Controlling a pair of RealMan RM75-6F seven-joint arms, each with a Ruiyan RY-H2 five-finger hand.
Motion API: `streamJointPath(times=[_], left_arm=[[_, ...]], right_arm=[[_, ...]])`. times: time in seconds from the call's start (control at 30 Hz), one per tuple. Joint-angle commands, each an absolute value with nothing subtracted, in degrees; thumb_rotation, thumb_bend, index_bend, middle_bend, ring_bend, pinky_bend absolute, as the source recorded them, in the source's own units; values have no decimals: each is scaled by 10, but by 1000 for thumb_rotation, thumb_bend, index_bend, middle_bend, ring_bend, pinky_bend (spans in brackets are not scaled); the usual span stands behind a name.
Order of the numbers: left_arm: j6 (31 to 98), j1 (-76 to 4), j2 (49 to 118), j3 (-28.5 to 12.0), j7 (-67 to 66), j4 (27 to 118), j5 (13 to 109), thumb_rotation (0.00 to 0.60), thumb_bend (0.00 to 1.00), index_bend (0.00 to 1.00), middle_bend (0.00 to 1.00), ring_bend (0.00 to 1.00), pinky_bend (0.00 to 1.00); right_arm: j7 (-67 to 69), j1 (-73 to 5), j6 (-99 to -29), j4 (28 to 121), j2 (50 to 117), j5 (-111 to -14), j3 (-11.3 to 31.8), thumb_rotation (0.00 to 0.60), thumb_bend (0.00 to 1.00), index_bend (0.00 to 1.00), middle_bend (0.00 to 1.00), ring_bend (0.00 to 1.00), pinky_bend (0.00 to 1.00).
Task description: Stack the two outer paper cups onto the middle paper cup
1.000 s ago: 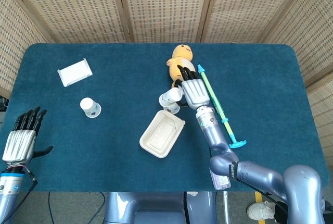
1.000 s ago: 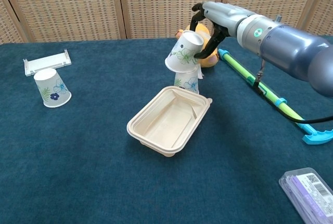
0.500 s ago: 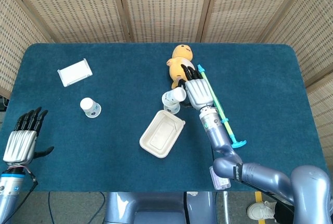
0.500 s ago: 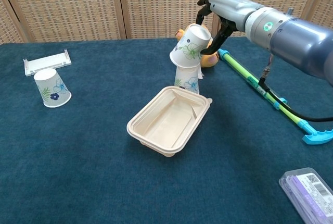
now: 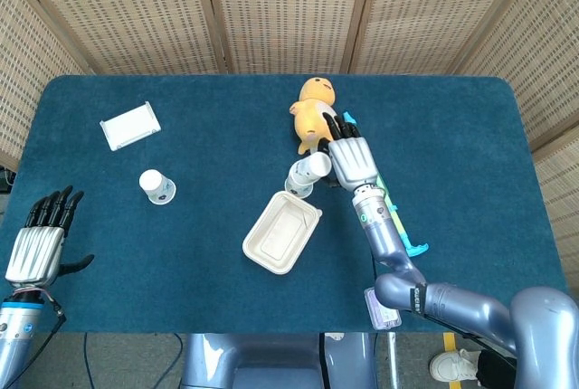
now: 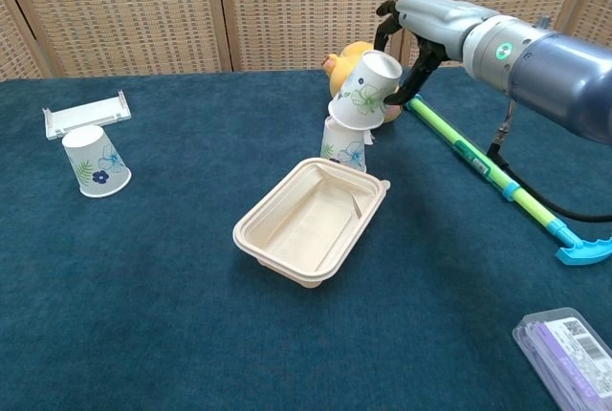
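Observation:
My right hand [image 6: 426, 33] [image 5: 348, 158] grips an upturned floral paper cup [image 6: 366, 92] [image 5: 309, 171], tilted and held just above the middle cup. That middle cup [image 6: 345, 144] [image 5: 296, 188] stands upside down on the blue table behind the food tray. The third cup [image 6: 95, 162] [image 5: 156, 186] stands upside down far to the left. At the table's front left corner my left hand [image 5: 41, 237] hangs open with its fingers spread and nothing in it; the chest view does not show it.
A beige food tray [image 6: 311, 220] lies in front of the middle cup. A yellow plush toy [image 5: 314, 110] and a green-blue stick [image 6: 497, 180] lie beside my right hand. A white flat box [image 5: 129, 125] is at the far left; a packet [image 6: 569, 354] lies front right.
My right hand has carried the tilted cup to the right and slightly up, from over the middle cup's left side to its right. The left hand has not moved.

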State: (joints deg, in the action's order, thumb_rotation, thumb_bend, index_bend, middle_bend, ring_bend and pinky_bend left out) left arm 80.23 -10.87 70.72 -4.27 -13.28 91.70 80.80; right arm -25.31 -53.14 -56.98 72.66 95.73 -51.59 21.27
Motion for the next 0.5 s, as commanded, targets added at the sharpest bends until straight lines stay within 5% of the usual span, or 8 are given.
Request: streamJointPath(times=[0.03, 0.5], left_arm=[[802, -109, 707, -42, -133, 917, 807, 600, 0, 0, 0, 0, 57], [794, -112, 710, -42, -134, 913, 802, 600, 0, 0, 0, 0, 57]], right_arm=[[-249, -533, -563, 714, 965, -513, 208, 600, 350, 586, 88, 0, 161], [-236, -543, -547, 679, 993, -519, 199, 600, 345, 533, 44, 0, 149]])
